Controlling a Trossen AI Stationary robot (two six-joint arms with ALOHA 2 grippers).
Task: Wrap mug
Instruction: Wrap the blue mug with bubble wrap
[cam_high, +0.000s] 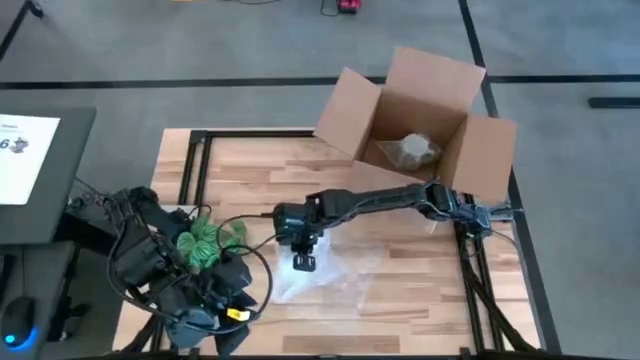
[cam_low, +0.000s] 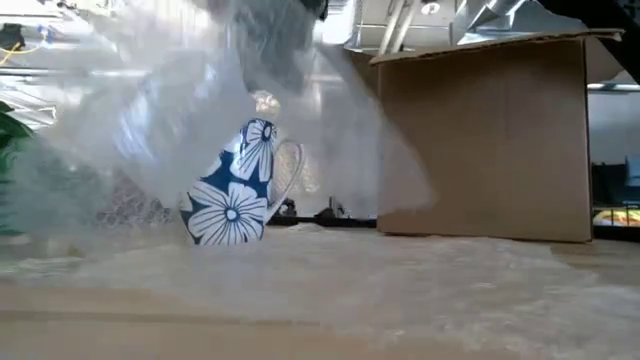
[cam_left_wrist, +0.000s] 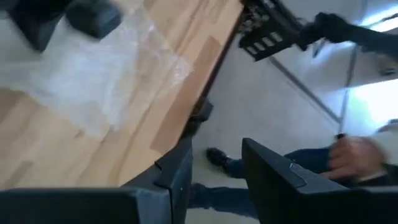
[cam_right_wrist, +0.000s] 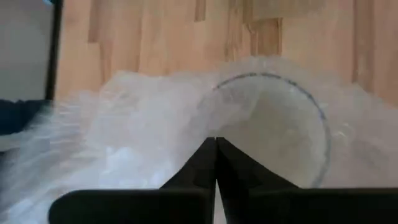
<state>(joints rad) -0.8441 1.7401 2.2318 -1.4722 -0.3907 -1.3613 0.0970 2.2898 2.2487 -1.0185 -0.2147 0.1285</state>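
We see the open cardboard box (cam_high: 420, 120) at the table's (cam_high: 400, 300) one o'clock edge, leaving bare wood around the bubble wrap (cam_high: 330, 270) at centre. The right gripper (cam_high: 303, 262) is pinched together on that wrap, draped over the blue-flowered mug (cam_low: 235, 190). The left gripper (cam_left_wrist: 211, 180), fingers apart, waits at eight o'clock.

I'm working in a robotics lab, grey concrete floor (cam_high: 250, 50) with black tape lines, wooden butcher-block tabletop (cam_high: 400, 290) on black metal frame, dark monitor desk (cam_high: 40, 170) alongside

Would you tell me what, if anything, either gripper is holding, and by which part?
The right gripper pinches the bubble wrap at an edge beside the mug; the left gripper is open, holding nothing.
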